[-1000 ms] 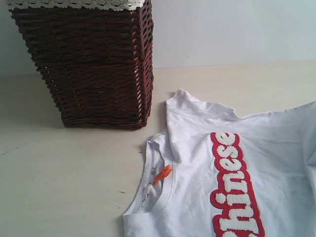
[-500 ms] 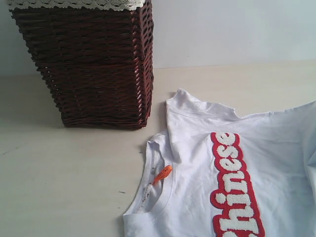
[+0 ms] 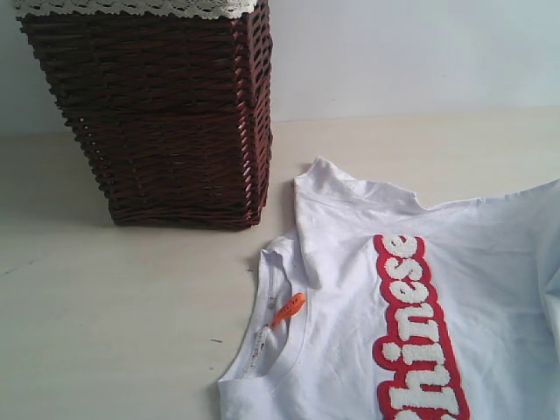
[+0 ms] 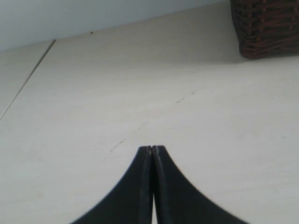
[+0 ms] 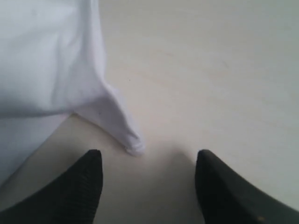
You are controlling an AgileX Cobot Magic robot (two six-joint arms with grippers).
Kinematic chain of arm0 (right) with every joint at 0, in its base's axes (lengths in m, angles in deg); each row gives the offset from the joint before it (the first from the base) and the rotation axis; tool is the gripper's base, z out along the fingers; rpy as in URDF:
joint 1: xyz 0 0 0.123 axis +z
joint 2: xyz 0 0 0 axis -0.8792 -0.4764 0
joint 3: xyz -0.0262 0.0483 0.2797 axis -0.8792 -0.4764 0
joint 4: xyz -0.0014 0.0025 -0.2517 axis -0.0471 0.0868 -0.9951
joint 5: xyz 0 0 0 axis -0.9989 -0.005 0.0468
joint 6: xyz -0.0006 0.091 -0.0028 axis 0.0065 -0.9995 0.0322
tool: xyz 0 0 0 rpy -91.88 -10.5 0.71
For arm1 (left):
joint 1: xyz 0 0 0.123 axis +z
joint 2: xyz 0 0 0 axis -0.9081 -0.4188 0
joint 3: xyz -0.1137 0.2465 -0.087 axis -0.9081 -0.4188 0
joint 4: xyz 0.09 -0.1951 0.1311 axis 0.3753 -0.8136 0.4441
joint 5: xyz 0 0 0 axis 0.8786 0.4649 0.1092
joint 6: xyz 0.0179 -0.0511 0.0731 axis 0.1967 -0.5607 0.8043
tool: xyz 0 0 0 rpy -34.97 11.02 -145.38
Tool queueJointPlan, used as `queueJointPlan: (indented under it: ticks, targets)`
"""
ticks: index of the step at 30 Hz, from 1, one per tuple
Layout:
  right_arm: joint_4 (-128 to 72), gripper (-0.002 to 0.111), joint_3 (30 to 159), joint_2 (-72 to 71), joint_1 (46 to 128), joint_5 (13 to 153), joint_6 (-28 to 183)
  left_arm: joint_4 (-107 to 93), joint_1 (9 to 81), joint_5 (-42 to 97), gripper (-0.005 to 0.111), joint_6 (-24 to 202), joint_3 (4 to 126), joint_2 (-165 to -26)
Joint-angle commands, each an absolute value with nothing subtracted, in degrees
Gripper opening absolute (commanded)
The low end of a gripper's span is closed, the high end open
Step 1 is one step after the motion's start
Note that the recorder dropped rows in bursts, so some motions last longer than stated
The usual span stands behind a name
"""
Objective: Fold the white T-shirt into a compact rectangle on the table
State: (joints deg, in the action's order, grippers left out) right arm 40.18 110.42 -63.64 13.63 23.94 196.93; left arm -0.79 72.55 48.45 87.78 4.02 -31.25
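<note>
Jaws of the left gripper are pressed tight together with nothing between them, over bare table; a corner of the brown wicker basket shows nearby. In the exterior view the basket stands at the left rear, with white lace edging along its rim. Right of it the white T-shirt lies spread front-up on the table, apart from the basket. Its collar faces left with the orange neck tag inside, and red-outlined lettering runs across the chest. Compared with a second ago, basket, shirt and tag lie exactly as they did; no crease has shifted. Jaws of the right gripper stand wide apart, holding nothing, low over the table, with a pointed corner of shirt fabric just ahead of the fingertips.
</note>
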Motion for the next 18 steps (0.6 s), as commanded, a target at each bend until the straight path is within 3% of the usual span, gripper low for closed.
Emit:
queueJointPlan:
  ticks: [1,9,16,18]
  targets:
    - [40.48,0.057,112.81,-65.35,15.9,25.15,198.13,-1.3,72.65,48.27,0.0,87.43,4.2,-31.36]
    - [43.62,0.051,118.01,-67.61,16.93,24.34,198.13,-1.3,72.65,48.27,0.0,87.43,4.2,-31.36]
    - [40.85,0.005,118.01,-67.5,16.93,18.87,198.13,-1.3,72.65,48.27,0.0,87.43,4.2,-31.36]
    - [41.24,0.0,118.01,-67.36,16.93,19.64,198.04,-1.3,72.65,48.27,0.0,87.43,4.2,-31.36]
